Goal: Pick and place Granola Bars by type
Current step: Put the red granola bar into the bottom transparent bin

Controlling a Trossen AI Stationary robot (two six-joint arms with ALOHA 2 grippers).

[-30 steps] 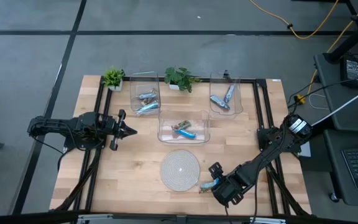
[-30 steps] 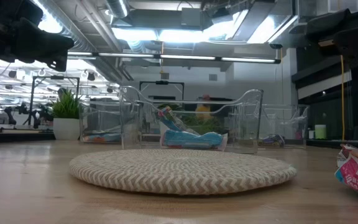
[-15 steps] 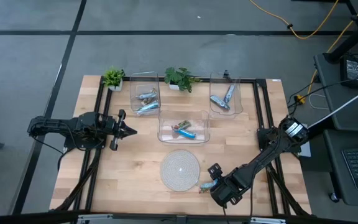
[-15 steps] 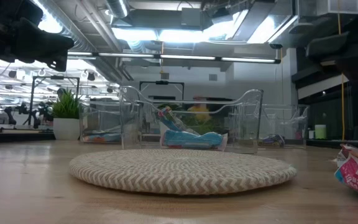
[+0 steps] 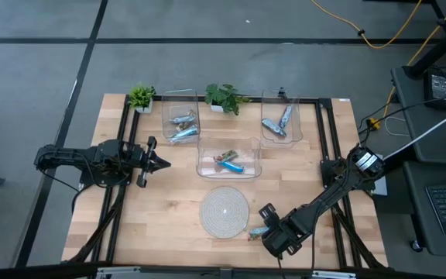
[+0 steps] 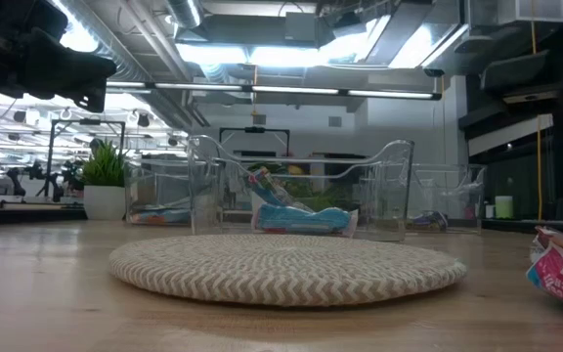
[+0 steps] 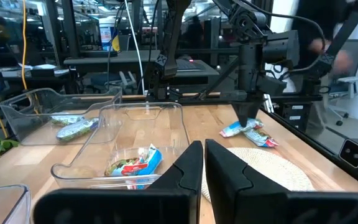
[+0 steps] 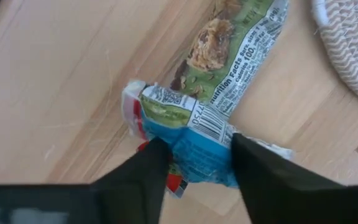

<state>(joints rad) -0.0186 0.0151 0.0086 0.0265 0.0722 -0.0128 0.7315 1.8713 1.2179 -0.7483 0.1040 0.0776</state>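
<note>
Two granola bars lie crossed on the wood just right of the round woven mat point(image 5: 224, 211). A blue-red-green bar point(image 8: 194, 134) rests on top of a green one point(image 8: 238, 56); the pair point(image 5: 259, 231) also shows at the low view's right edge point(image 6: 560, 274). My right gripper point(image 8: 199, 155) is open and points down over the blue bar, one finger on each side of its middle. My left gripper point(image 5: 161, 163) is shut and hovers at the table's left, touching nothing. Other bars lie in three clear bins. My right gripper comes at the blue-red-green bar's middle point(image 8: 197, 146) from above, with its fingers point(image 8: 138, 174) standing across the bar. I cannot tell whether they touch the wrapper. The bar lies on the table, one end over the green bar.
Three clear bins stand at the far side: left point(image 5: 180, 124), middle point(image 5: 229, 159), right point(image 5: 281, 120). Two small potted plants point(image 5: 140, 97) point(image 5: 224, 97) sit along the far edge. The table's near edge is close behind the right gripper.
My right arm has hardly moved, keeping its gripper over the two bars. The left arm has kept still.
</note>
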